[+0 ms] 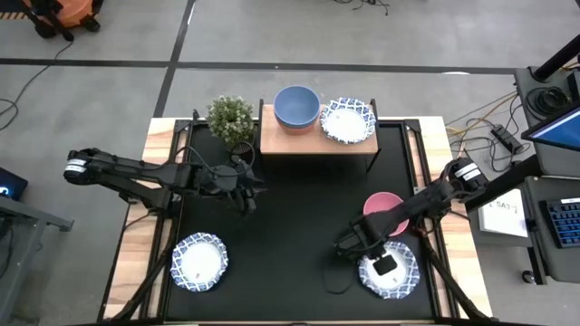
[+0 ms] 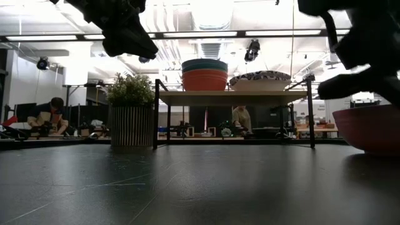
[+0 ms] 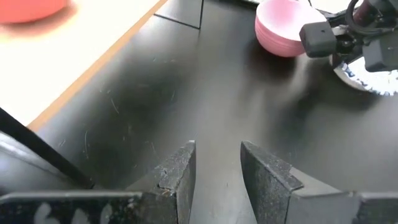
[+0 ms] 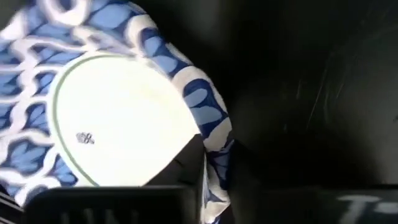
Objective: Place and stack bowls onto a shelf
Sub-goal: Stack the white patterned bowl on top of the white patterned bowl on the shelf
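Observation:
A white bowl with a blue patterned rim sits near the table's right near corner, and my right gripper is shut on its rim. A pink bowl rests on the mat just beyond it. On the shelf stand a stack with a grey-blue bowl on top over a red one, and a patterned bowl. Another patterned bowl lies near the left near corner. My left gripper hangs open and empty above the mat, left of centre. My right gripper holds the patterned bowl by its scalloped rim. One finger is inside the bowl against the white inner wall. The other finger is lost in the dark outside the rim. Whether the bowl is off the mat cannot be told.
A potted green plant stands at the shelf's left end, close to my left arm. The shelf's black legs stand on the mat's far edge. Bare black mat lies between the two arms. People sit in the room behind the table.

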Controlling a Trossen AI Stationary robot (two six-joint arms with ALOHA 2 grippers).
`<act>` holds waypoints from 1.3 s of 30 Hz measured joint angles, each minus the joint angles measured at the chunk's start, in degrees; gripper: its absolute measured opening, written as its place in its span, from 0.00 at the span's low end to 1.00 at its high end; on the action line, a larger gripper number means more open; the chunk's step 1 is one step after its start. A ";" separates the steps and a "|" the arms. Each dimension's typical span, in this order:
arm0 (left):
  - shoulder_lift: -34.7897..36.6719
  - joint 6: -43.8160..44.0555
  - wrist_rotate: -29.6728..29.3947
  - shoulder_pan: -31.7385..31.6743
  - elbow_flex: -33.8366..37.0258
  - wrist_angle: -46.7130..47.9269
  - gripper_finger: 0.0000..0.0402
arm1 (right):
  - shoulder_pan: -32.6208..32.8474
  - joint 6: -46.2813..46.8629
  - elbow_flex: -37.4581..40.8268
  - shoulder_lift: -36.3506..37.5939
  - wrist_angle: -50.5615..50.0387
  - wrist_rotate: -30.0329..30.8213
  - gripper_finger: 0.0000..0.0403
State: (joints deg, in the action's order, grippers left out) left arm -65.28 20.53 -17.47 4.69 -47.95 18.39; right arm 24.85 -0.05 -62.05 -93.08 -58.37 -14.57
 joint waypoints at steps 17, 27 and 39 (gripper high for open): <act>0.00 -6.31 0.00 0.00 0.00 -6.84 0.27 | -17.86 2.44 -28.92 1.02 -9.70 -0.37 0.03; 0.00 -6.57 0.00 -0.02 0.00 -6.84 0.27 | -41.32 0.50 -50.79 2.23 -21.22 -0.35 0.03; 0.00 -6.68 0.00 0.00 0.00 -6.84 0.27 | -77.62 4.99 -59.97 2.21 -25.84 -10.46 0.03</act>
State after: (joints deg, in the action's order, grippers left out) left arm -65.28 13.85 -17.47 4.69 -47.94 11.55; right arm -52.77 4.94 -122.02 -90.87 -84.20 -25.03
